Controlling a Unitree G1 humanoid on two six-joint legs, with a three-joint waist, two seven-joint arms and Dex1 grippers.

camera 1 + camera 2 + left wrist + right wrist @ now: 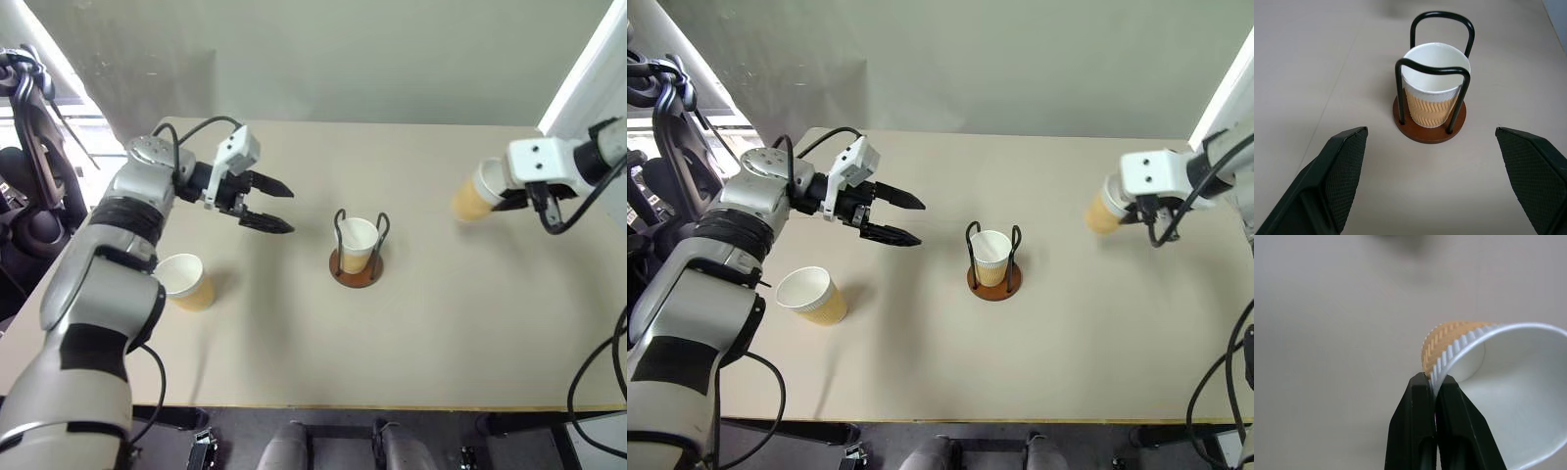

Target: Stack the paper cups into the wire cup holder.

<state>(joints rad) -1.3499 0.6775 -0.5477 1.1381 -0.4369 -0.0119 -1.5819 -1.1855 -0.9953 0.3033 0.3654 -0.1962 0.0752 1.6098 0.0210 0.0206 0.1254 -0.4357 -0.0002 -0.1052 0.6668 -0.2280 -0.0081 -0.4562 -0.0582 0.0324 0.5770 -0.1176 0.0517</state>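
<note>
Right wrist view: right gripper [1435, 382] with fingers pressed together on the wall of a cup [1508, 396], pinching the rim between the tips, one finger inside and one outside; cup tipped on its side, mouth toward the camera, base pointing away beyond the fingertips, lifted clear of the tabletop [1327, 333].

Left wrist view: left gripper [1432, 161] with fingers spread wide, nothing between them. Straight ahead past the tips, well apart from both, the holder [1430, 122] on its brown disc, with a second cup [1433, 98] upright inside the two wire loops.

Head views: left gripper [279, 206] hovering above the tabletop, tips aimed toward the holder [357, 266], short of it. Third cup [186, 281] on the tabletop behind and below those fingers, beside the forearm, mouth up.
</note>
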